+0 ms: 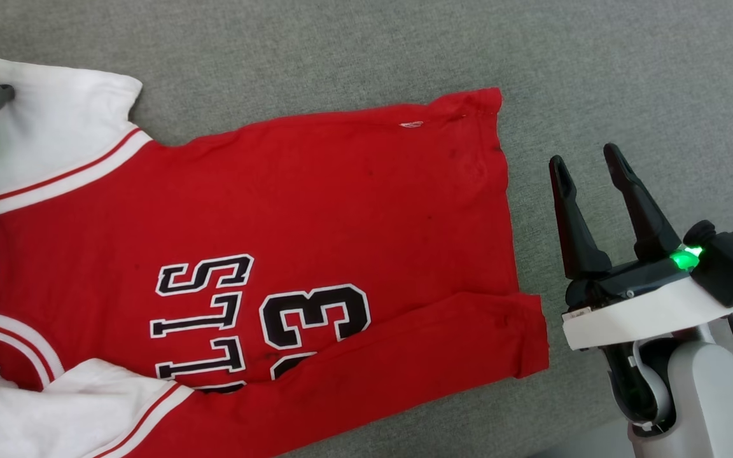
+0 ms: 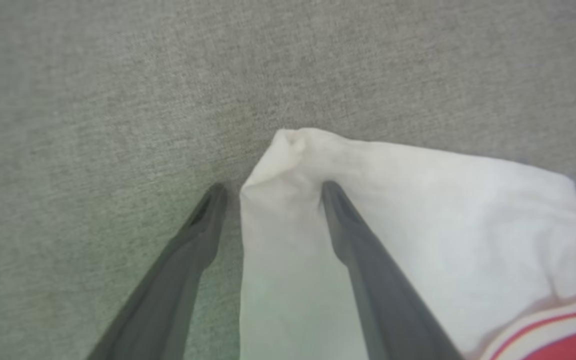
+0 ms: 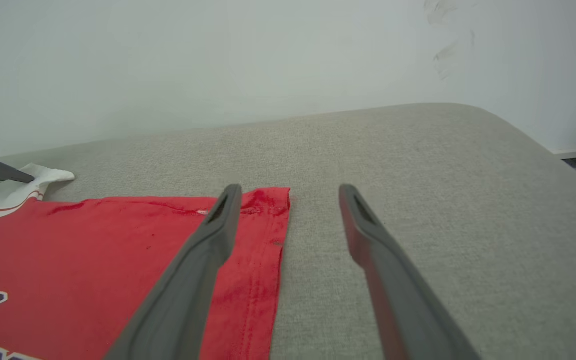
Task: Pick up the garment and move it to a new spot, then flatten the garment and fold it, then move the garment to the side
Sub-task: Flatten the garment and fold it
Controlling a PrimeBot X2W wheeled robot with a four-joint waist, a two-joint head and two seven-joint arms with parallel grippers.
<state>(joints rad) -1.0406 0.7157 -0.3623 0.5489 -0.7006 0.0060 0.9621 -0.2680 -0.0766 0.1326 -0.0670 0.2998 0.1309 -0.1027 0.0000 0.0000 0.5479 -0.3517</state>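
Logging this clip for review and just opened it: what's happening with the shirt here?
A two-armed robot is working on the red garment, spread on a grey fabric surface with its near edge folded over part of the lettering. The left gripper is open, its fingers straddling a corner of the far white sleeve. The right gripper is open beside the hem, holding nothing.

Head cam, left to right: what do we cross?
White sleeve → red body of the garment → bare grey cushion → right tool, open.
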